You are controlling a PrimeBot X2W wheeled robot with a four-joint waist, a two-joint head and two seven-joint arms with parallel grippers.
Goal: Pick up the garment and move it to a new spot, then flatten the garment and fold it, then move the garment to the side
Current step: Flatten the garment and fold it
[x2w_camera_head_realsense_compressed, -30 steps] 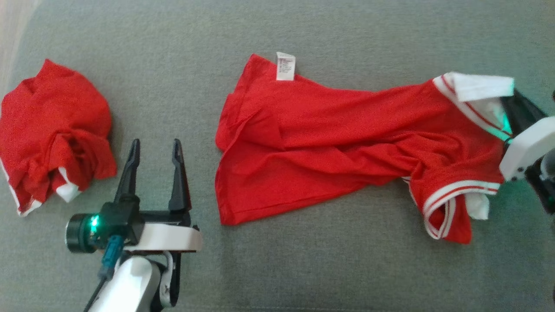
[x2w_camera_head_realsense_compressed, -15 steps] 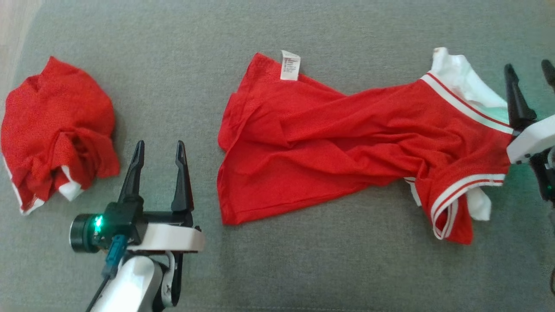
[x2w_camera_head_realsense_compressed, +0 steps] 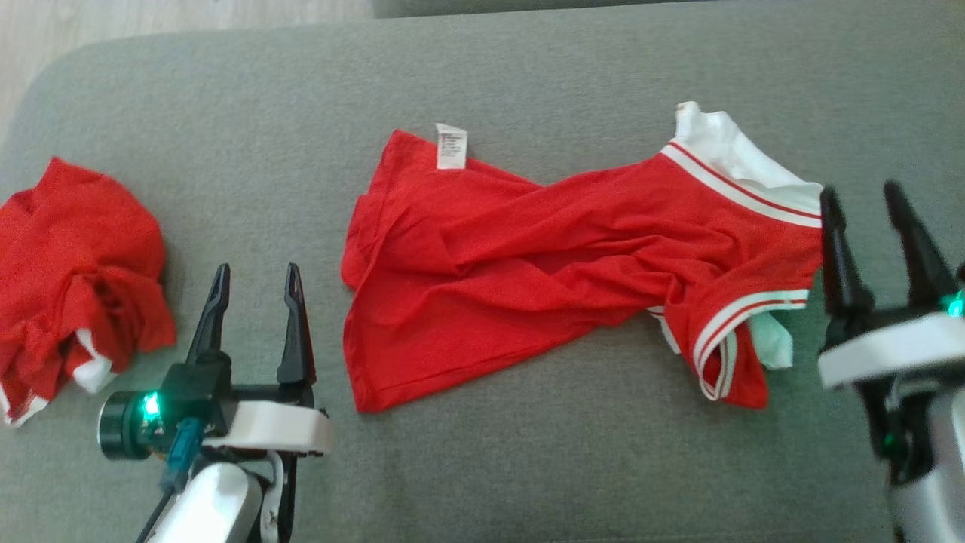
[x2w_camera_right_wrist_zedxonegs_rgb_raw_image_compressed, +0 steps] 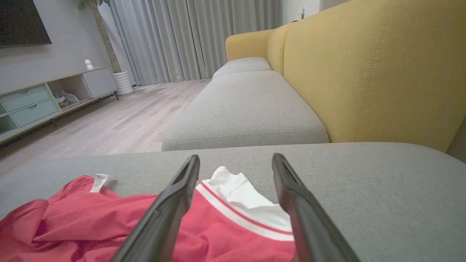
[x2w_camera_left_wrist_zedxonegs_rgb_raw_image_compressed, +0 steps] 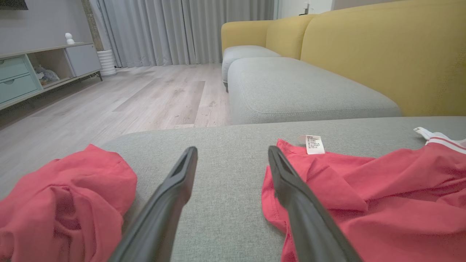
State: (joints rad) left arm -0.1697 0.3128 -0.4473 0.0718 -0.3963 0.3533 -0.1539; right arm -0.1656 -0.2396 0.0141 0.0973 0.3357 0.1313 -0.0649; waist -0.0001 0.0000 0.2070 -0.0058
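A home living room: a yellow-backed sofa [x2w_camera_right_wrist_zedxonegs_rgb_raw_image_compressed: 364, 72] with grey cushions [x2w_camera_right_wrist_zedxonegs_rgb_raw_image_compressed: 247, 109] stood on pale wood flooring [x2w_camera_right_wrist_zedxonegs_rgb_raw_image_compressed: 120, 120], grey curtains [x2w_camera_right_wrist_zedxonegs_rgb_raw_image_compressed: 196, 40] beyond it, a drawered sideboard [x2w_camera_right_wrist_zedxonegs_rgb_raw_image_compressed: 32, 102] opposite it.

The red garment [x2w_camera_head_realsense_compressed: 528, 256] is matt knit cloth lying on coarse, matt grey woven upholstery [x2w_camera_head_realsense_compressed: 528, 68].

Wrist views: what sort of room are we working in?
Probably a home living room: a yellow-backed sofa with grey seat cushions, a low cabinet with drawers, and long grey curtains over wood flooring.
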